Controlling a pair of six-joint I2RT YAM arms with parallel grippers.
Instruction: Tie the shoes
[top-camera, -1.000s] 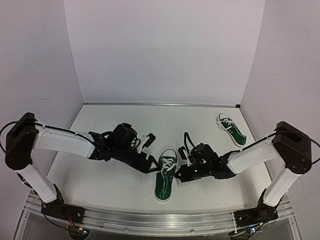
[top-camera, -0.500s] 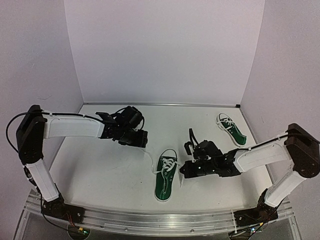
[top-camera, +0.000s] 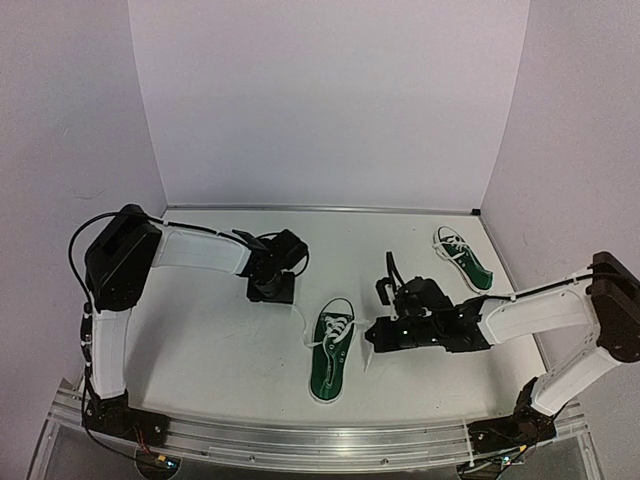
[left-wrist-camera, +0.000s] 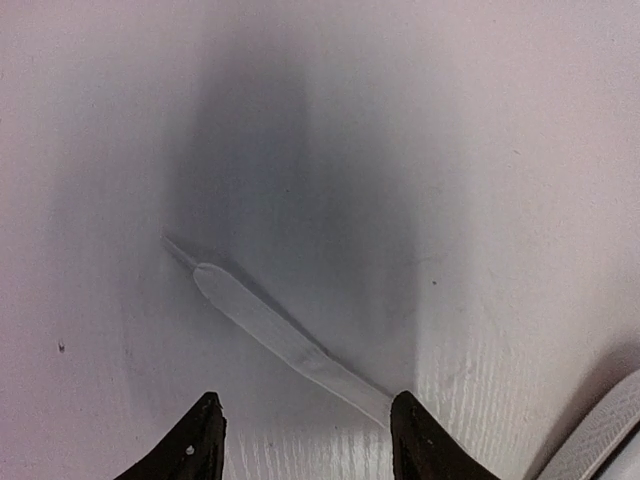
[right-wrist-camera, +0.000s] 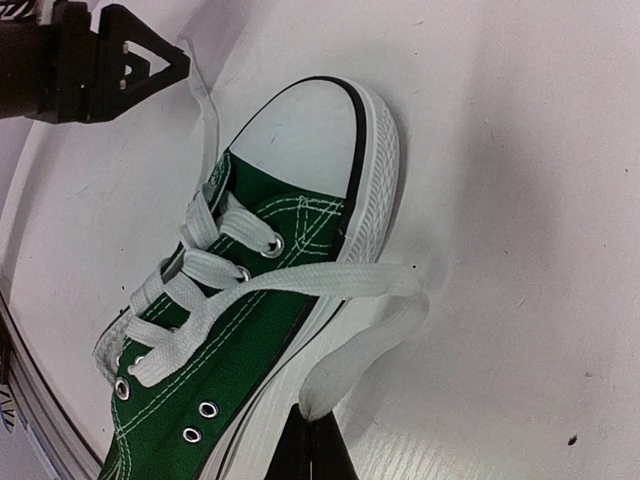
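The left arm and right arm are built alike: long boxy white link shells joined by bulky black joint housings, with black wrists and black bases at 7 and 5 o'clock of the top view, thin coloured wires beside them. A thin black cable arcs off the left arm's upper joint toward 9 o'clock, and another runs along the right arm's white link. In the wrist views, the fingers of the left gripper are matt black pointed wedges, one bearing a small pale dot, while the right gripper shows as a narrow black wedge at 6 o'clock.
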